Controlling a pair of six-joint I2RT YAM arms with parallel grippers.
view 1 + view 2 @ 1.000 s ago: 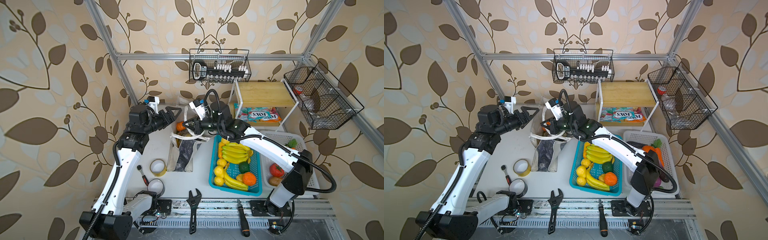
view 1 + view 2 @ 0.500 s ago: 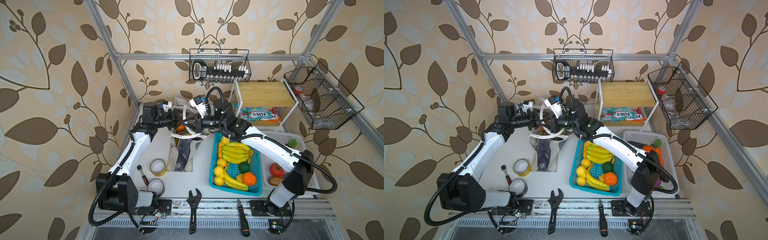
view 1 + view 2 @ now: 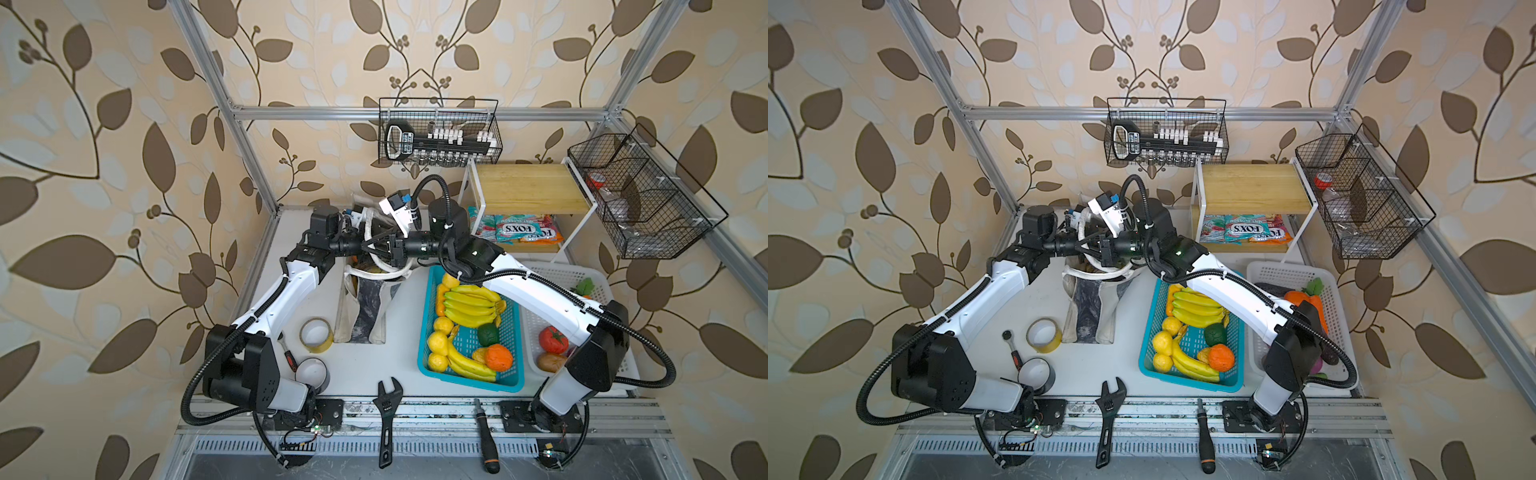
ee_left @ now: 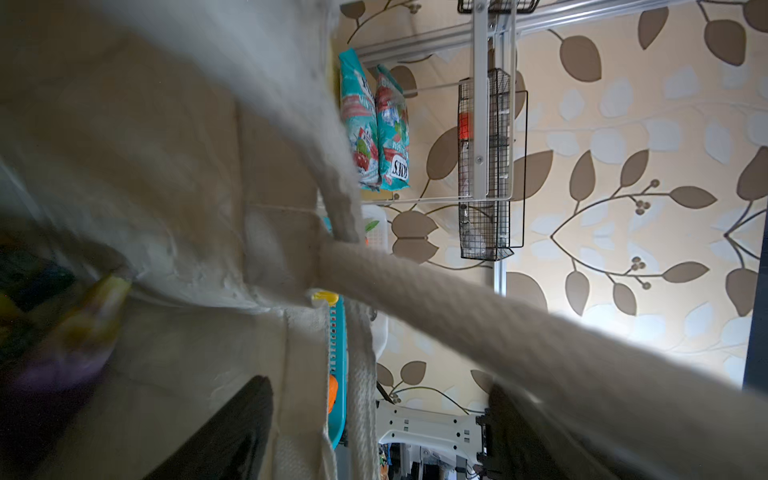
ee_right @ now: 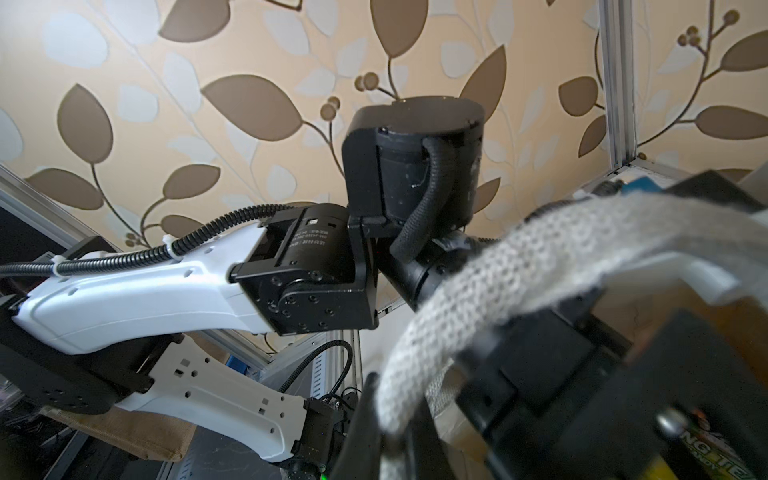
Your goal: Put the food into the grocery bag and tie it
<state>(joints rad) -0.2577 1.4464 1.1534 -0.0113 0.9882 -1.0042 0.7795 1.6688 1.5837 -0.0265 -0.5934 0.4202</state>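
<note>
A second ago the left gripper was hanging at the left edge of the grocery bag. Now the left arm is stretching low across the table, and its gripper is sitting over the bag's mouth, nose to nose with the right gripper. The right arm is hardly differing from before, and its gripper is staying clamped on a white loop handle above the bag. The bag is standing where it was, between the yellow tape roll and the blue basket of toy fruit.

In both top views the two grippers are covering the bag's mouth, so the food inside is almost wholly hidden. From above it is also hard to tell whether the left gripper is touching the handle.

The left wrist view is supplying what the top views are missing. The left gripper's dark fingers are standing wide apart and gripping nothing, with the handle crossing in front of one of them. The food is showing only as blurred yellow and dark shapes deep in the bag. The right wrist view is showing the woven handle running down between the closed right fingers, with the left arm beyond it. A blurred corner of a printed snack packet is sitting at that view's edge.
</note>
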